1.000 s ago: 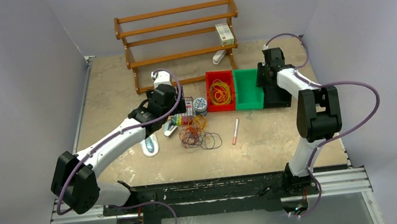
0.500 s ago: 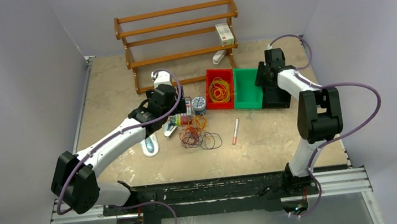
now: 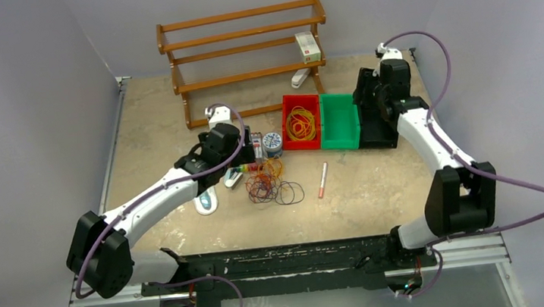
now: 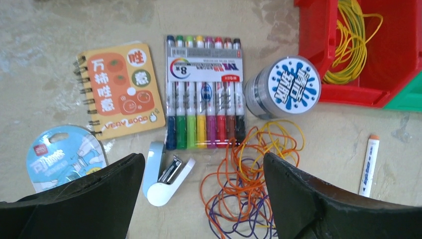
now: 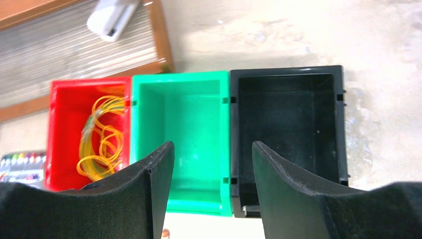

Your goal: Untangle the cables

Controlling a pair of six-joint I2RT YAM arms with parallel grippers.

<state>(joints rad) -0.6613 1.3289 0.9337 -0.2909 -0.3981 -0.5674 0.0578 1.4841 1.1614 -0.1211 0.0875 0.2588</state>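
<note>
Cables (image 4: 249, 184): one tangled heap of orange, yellow and purple loops flat on the table (image 3: 151, 120), no clear long axis, lying under the left pincer (image 4: 202, 159), toward its right finger; that pincer hangs wide and empty and is much the nearer. Right pincer (image 5: 213, 147): jaws apart, holding nothing, well apart over the green bin (image 5: 179, 114). Marker pack (image 4: 204, 94), round tub (image 4: 283, 87) and stapler (image 4: 166, 172) crowd the heap's far and left edges; near and right sides look open.
</note>
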